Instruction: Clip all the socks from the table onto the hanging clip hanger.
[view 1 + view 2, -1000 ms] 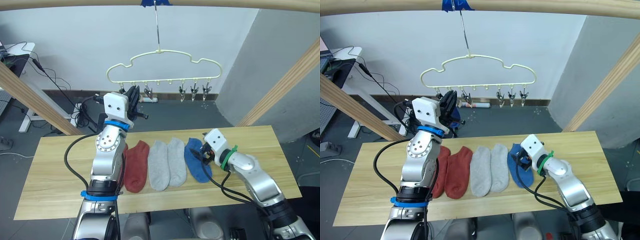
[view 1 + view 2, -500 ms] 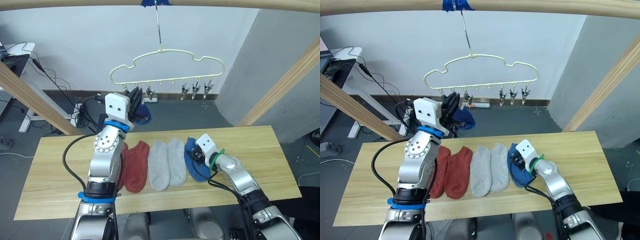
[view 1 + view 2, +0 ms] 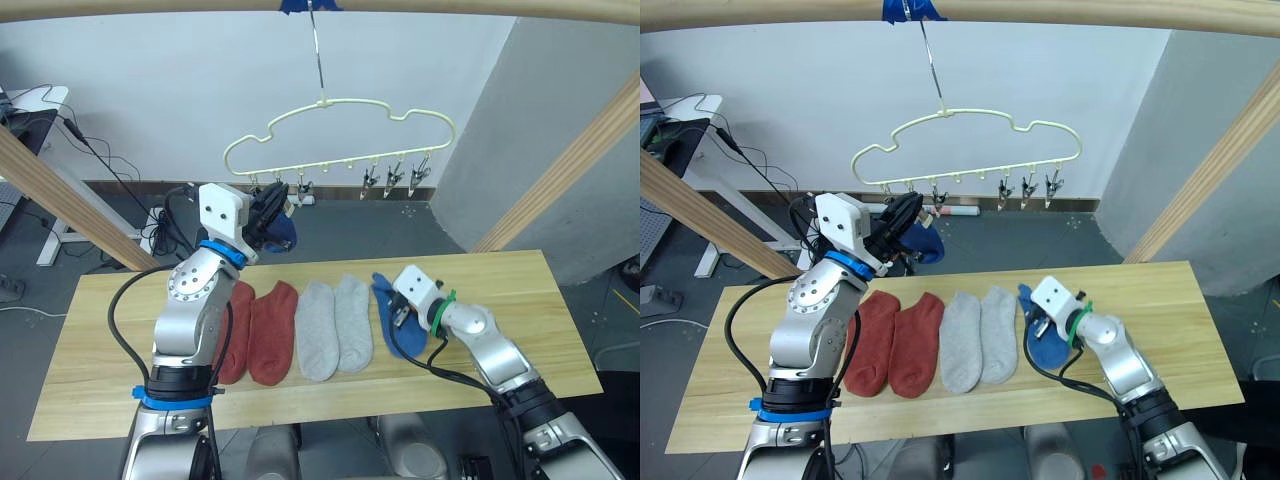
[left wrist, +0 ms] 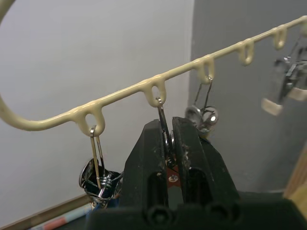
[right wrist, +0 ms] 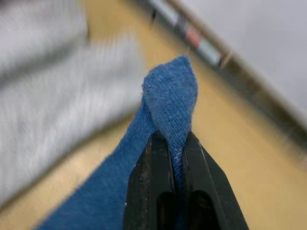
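Note:
The pale-yellow clip hanger (image 3: 340, 130) hangs from the top beam. My left gripper (image 3: 268, 206) is raised to its left clips and is shut on one metal clip (image 4: 162, 115). A blue sock (image 3: 284, 232) hangs just behind that gripper. On the table (image 3: 100, 350) lie two rust-red socks (image 3: 272, 325), two grey socks (image 3: 318, 330) and another blue sock (image 3: 404, 335). My right gripper (image 3: 401, 312) rests low on the table, shut on this blue sock's upper end (image 5: 170, 91), which is pinched up between the fingers.
A thick wooden pole frame (image 3: 560, 170) slants down on both sides, and its top beam carries the hanger's hook. Cables and a desk (image 3: 40, 110) stand on the floor behind the table's left. Several free clips (image 3: 395, 178) hang at the hanger's right.
My right gripper has shut on the blue sock on the table. The hanger has swung a little to the right, and my left arm has leaned left while staying at the clips.

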Robot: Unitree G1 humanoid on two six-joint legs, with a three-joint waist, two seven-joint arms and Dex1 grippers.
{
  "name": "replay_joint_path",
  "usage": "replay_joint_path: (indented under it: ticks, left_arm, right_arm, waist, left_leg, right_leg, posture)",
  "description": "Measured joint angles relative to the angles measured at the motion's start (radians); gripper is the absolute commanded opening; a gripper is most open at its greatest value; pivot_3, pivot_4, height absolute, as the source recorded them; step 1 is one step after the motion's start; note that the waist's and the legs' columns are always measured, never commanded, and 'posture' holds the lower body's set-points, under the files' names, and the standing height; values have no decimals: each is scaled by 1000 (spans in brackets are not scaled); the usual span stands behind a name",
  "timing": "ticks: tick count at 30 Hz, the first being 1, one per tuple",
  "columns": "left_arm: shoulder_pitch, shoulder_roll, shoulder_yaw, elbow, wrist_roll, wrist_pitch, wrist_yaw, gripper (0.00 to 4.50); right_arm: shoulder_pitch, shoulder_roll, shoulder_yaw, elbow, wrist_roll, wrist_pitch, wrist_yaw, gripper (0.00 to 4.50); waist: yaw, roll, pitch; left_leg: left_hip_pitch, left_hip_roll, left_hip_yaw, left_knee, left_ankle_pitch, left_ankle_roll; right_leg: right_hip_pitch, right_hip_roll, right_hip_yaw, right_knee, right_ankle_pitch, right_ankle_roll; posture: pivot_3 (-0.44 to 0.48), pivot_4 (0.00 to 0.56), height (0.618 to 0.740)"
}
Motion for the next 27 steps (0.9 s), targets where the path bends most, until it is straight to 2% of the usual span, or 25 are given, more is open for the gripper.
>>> replay_joint_path:
  ticks: [3, 6, 13, 27]
  left_arm:
    - [-9, 15, 12, -6, -31, 34, -11, 0]
    - [-22, 19, 17, -9, -38, 58, -14, 0]
    - [-31, 15, 14, -15, -47, 67, -14, 0]
    - [-23, 15, 11, -35, -47, 84, -14, 0]
  right_arm:
    - [-90, 30, 18, -44, -10, -2, 20, 31]
    - [-174, 114, 62, -29, -19, 1, 31, 31]
    - [-279, 281, 104, 147, -28, -24, -4, 31]
    - [-348, 361, 64, 255, -25, -71, -73, 31]
  waist:
    - [2, 0, 0]
    - [3, 0, 0]
    - [9, 0, 0]
    - [5, 0, 0]
  left_leg:
    - [0, 0, -1, 0, 0, 0]
    - [-1, 0, -1, 0, 0, 0]
    - [-2, -2, -1, 0, 0, 0]
    - [-2, -1, -1, 0, 0, 0]
  right_leg:
    - [0, 1, -1, 0, 0, 0]
    - [0, 0, -1, 0, 0, 0]
    - [-1, -4, -2, -2, 0, 0]
    - [-1, -3, -2, 0, 0, -1]
  posture:
    - [-181, 281, 740]
    - [-179, 266, 740]
    - [-170, 255, 740]
    - [-175, 249, 740]
